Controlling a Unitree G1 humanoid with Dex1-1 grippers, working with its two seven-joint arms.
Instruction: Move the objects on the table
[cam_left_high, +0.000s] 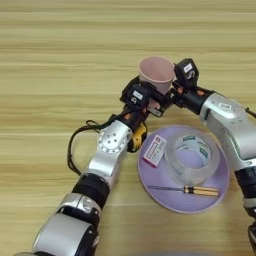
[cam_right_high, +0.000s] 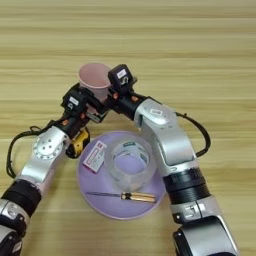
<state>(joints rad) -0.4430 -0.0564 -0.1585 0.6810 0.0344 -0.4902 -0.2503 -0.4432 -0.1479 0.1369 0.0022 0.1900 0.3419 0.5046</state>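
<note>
The pale pink cup (cam_left_high: 156, 71) stands upright with its mouth open to me, just beyond the purple plate. My left gripper (cam_left_high: 158, 103) reaches up from the lower left and sits against the cup's near left side, hiding its base. On the other side, my right gripper (cam_left_high: 173, 91) comes in from the right and presses close to the cup's right wall. The yellow-and-black tape measure (cam_left_high: 139, 137) lies on the table (cam_left_high: 50, 75), half hidden under my left forearm. The clear tape roll (cam_left_high: 193, 158) lies flat on the plate.
The round purple plate (cam_left_high: 220, 187) near the front right also holds a small white-and-red card (cam_left_high: 155, 150) and a screwdriver (cam_left_high: 192, 190) with a yellow handle. A black cable (cam_left_high: 75, 142) loops off my left arm onto the wood.
</note>
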